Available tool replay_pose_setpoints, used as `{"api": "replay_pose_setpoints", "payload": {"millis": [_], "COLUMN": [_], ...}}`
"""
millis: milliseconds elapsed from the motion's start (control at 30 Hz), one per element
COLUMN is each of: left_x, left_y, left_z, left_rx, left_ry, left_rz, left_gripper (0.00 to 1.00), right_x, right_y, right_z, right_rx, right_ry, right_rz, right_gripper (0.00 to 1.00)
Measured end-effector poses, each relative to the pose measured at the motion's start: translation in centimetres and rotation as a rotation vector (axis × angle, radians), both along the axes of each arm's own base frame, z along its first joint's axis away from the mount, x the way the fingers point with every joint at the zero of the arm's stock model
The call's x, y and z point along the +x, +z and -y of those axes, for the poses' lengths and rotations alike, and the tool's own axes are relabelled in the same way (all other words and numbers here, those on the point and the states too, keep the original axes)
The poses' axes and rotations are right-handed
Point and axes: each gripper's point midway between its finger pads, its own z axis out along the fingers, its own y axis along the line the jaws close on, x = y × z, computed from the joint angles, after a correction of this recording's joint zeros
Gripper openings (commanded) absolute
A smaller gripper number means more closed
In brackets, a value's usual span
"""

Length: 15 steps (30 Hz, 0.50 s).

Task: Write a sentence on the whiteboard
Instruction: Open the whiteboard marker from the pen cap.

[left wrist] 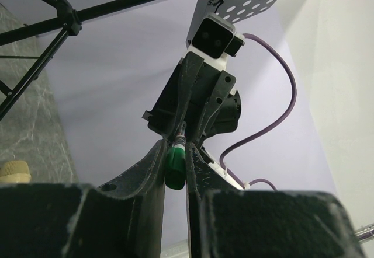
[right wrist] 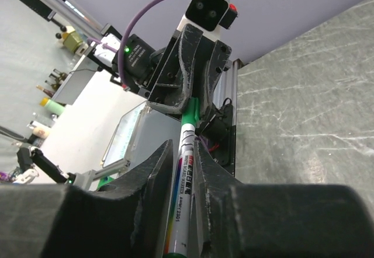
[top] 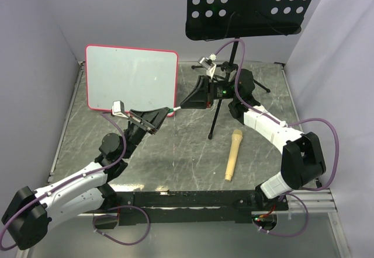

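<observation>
The whiteboard (top: 131, 77), with its pink-red frame, stands propped at the back left, and no sentence shows on its white face. Just right of its lower corner, a green-capped white marker (top: 173, 111) spans between my two grippers. My left gripper (top: 165, 113) is shut on the marker's green cap (left wrist: 175, 163). My right gripper (top: 184, 103) faces it from the right, still part open around the marker's white barrel (right wrist: 182, 182). In the right wrist view the green cap end runs into the left gripper's fingers (right wrist: 201, 71).
A black perforated music stand tray (top: 248, 4) hangs at the back centre on a pole (top: 222, 103) with tripod legs behind the right arm. A beige microphone (top: 232, 154) lies on the grey marble-patterned table (top: 175, 164) right of centre.
</observation>
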Motion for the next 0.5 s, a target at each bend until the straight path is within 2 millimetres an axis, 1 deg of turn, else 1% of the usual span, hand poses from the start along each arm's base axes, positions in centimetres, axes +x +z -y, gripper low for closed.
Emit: {"api": "replay_pose_setpoints", "payload": {"millis": [133,200,300,333,400,433,500], "left_x": [0.05,0.09,0.11,0.11,0.11,0.10,0.10], "left_y": [-0.09,-0.14,-0.17,-0.16,-0.16,-0.13,-0.14], "left_z": [0.06,0.09,0.11,0.11,0.11,0.10,0.11], "left_rx": [0.002,0.002,0.003,0.003,0.003,0.002,0.003], "left_ry": [0.000,-0.001,0.000,0.000,0.000,0.000,0.000], "left_rz": [-0.002,-0.003,-0.004,-0.003,-0.003,-0.003,-0.003], "left_gripper": [0.01,0.01,0.01,0.01,0.01,0.01,0.01], "right_x": [-0.07,-0.07,0.01,0.06,0.12,0.13,0.13], "right_y": [0.01,-0.02,-0.16,-0.23,-0.29,-0.31,-0.29], "right_z": [0.02,0.02,-0.03,-0.05,-0.08,-0.08,-0.09], "right_rx": [0.000,0.000,-0.002,-0.003,-0.004,-0.004,-0.003], "right_ry": [0.004,0.005,0.006,0.006,0.006,0.006,0.006], "right_rz": [0.002,0.002,-0.005,-0.007,-0.010,-0.012,-0.011], "right_gripper": [0.29,0.27,0.20,0.14,0.07,0.00,0.00]}}
